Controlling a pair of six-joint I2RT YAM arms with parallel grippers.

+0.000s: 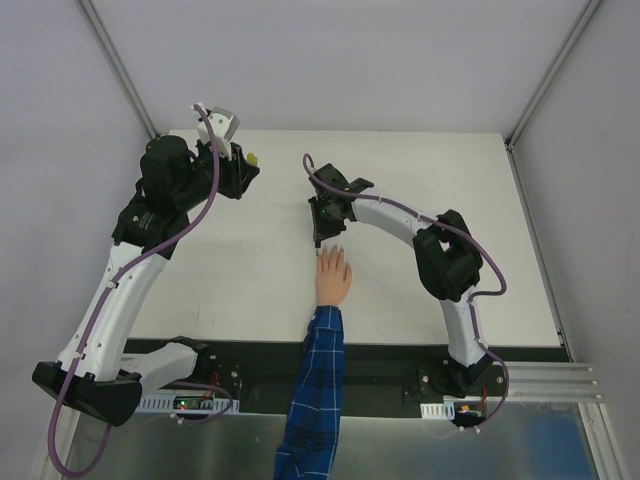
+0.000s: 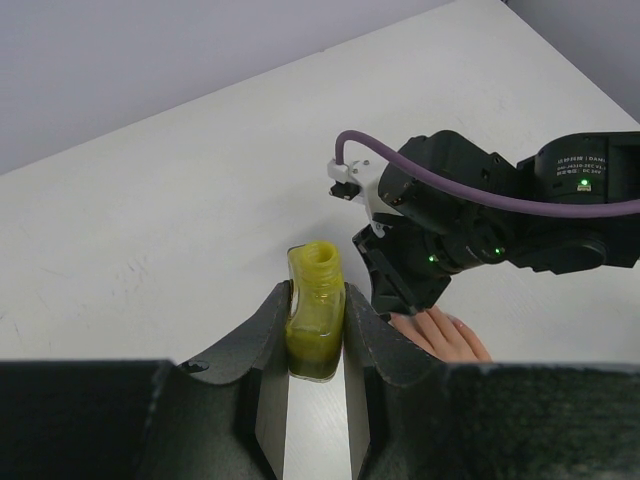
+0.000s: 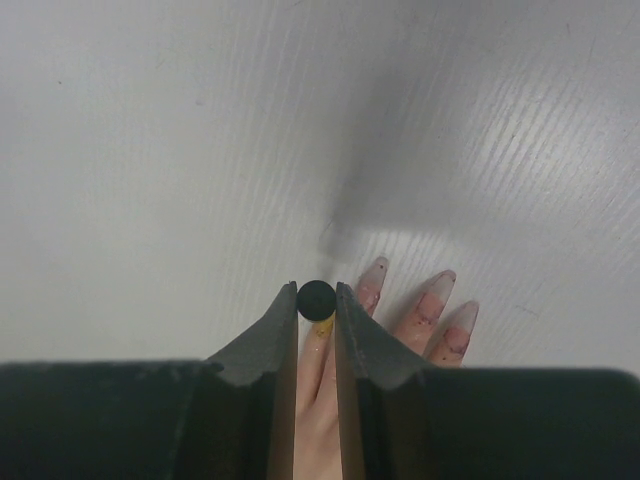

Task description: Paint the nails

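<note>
Overhead, the mannequin hand (image 1: pixel 333 277) lies on the table (image 1: pixel 240 290), my right pincer (image 1: pixel 319 241) at its far end. Left wrist: left pincer (image 2: pixel 315 293) clamps the open bottle (image 2: pixel 316 330) aside, steadied for dipping. Right wrist: brush cap (image 3: pixel 316 299) clamped above the nails (image 3: pixel 373 272).

Robotics lab, white table (image 1: pixel 240 270), aluminium frame (image 1: pixel 118 68), grey walls (image 1: pixel 330 60)

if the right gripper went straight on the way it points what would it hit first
Most likely the mannequin hand: the right gripper, shut on the black brush cap, points down over its fingers, near the nails. The gap above them is unclear.
</note>
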